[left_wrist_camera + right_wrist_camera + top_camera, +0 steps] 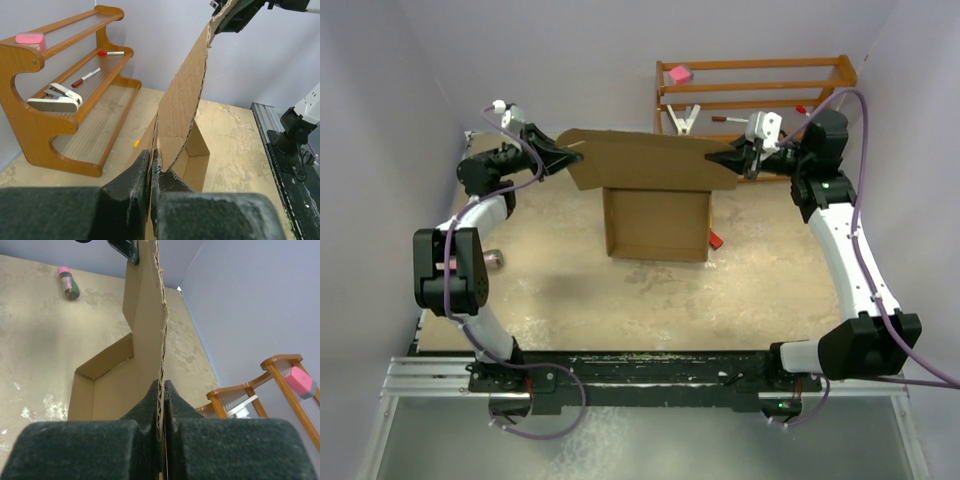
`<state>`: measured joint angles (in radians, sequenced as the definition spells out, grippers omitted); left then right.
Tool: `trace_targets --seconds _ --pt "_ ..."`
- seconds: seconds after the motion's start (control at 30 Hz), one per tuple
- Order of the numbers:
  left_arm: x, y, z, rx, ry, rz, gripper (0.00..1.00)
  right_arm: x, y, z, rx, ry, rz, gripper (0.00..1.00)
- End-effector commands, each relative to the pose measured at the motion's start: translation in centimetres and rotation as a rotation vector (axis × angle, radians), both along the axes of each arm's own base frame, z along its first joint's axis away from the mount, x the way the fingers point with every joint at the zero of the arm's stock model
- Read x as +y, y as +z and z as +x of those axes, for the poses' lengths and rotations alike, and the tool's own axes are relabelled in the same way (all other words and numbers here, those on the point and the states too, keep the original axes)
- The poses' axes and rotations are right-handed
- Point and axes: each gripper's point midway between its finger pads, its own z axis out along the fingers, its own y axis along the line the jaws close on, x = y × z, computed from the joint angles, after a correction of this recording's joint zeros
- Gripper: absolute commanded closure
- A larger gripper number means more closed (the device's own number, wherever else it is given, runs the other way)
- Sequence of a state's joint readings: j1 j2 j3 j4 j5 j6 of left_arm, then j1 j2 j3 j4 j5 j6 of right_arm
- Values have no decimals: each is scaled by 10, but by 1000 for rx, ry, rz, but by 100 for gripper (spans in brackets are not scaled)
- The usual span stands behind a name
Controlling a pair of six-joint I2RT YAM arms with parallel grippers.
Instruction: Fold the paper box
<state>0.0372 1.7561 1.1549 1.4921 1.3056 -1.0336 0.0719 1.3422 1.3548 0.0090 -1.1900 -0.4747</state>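
Corrugated brown paper box [655,225] (lid flap raised): left hand [577,156] and right hand [713,157] clamp its ends.

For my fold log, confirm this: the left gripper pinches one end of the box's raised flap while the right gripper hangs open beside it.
The right gripper is shut on the paper box flap too, at its other end, as the right wrist view shows. The left gripper does pinch its end.

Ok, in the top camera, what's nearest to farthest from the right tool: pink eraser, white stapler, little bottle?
1. White stapler, on the rack, just behind and left of the right tool.
2. Pink eraser, rack's top shelf, farther back.
3. Little bottle, far across on the left side.
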Motion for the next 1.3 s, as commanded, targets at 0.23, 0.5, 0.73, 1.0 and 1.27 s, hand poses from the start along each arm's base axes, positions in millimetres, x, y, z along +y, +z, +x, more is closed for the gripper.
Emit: trace_targets --seconds 0.23,0.5,0.73,1.0,1.27 --pt "-1 34 -26 -102 45 6 95 2 27 -15 -11 26 -1 100" --pt "1 46 -31 -128 71 17 95 1 30 -23 12 23 -3 100" --pt "1 50 -34 -130 85 11 95 3 30 -30 15 47 0 100" --pt "2 52 -37 -129 101 18 95 4 32 -32 -5 64 3 100" --pt "2 53 -34 -126 113 21 95 3 38 -24 -67 36 4 100"
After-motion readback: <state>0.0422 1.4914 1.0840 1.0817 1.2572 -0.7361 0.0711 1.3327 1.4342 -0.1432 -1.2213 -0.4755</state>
